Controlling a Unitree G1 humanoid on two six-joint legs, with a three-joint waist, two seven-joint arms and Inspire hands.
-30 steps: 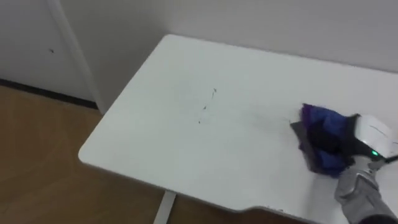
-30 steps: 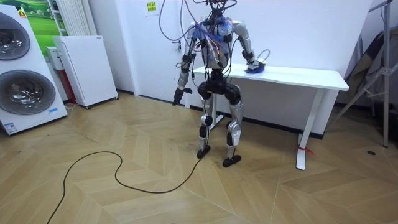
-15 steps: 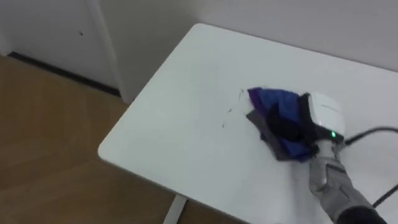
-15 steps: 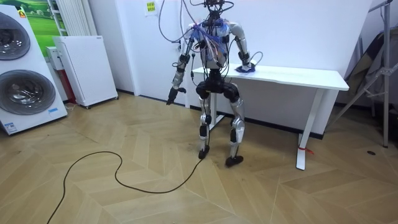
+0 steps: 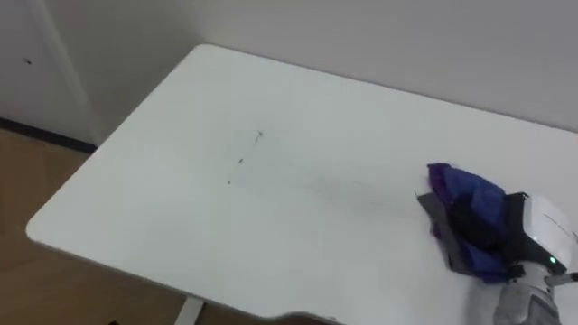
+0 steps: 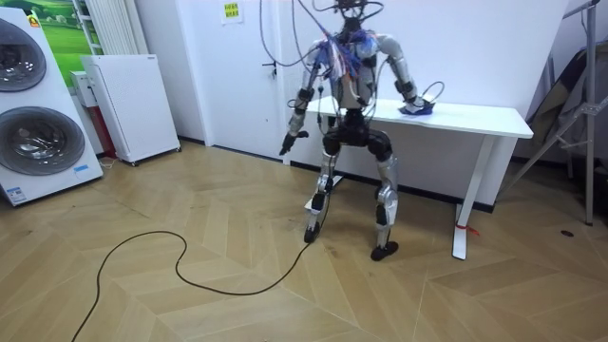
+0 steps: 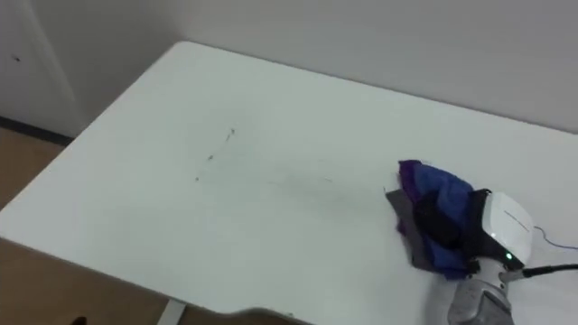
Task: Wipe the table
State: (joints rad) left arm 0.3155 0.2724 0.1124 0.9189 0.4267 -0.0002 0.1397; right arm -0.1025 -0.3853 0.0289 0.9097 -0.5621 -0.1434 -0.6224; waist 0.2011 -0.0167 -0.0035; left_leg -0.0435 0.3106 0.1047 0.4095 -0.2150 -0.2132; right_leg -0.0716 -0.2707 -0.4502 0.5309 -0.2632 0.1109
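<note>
Tabletop (image 5: 316, 108): white and bare but for the cloth. Its far edge runs along the wall, and its rounded left corner and near edge give onto wood floor.
Stance: in the room view the robot stands at the tabletop's long side, legs apart, leaning its right arm over the surface.
Cloth (image 5: 459, 191): a blue-purple bunch lying on the tabletop, right of centre and well apart from the marks.
Right hand (image 5: 542, 239): it rests on the cloth from the near right, its dark fingers (image 5: 477, 222) dug into the folds and gripping them.
Left hand (image 6: 288, 142): hangs free beside the body. It is too small there to tell its state.
Marks (image 5: 240, 161): a few small dark specks in a short slanted row, left of the cloth.
Step in hand: likely a sweep toward the specks. Keep the palm pressing flat so the cloth drags rather than rolls, and pass right over the row.
Edges and room: there is wide open surface leftward with nothing to knock. End strokes short of the near edge and the left corner, lest the cloth slide off.
</note>
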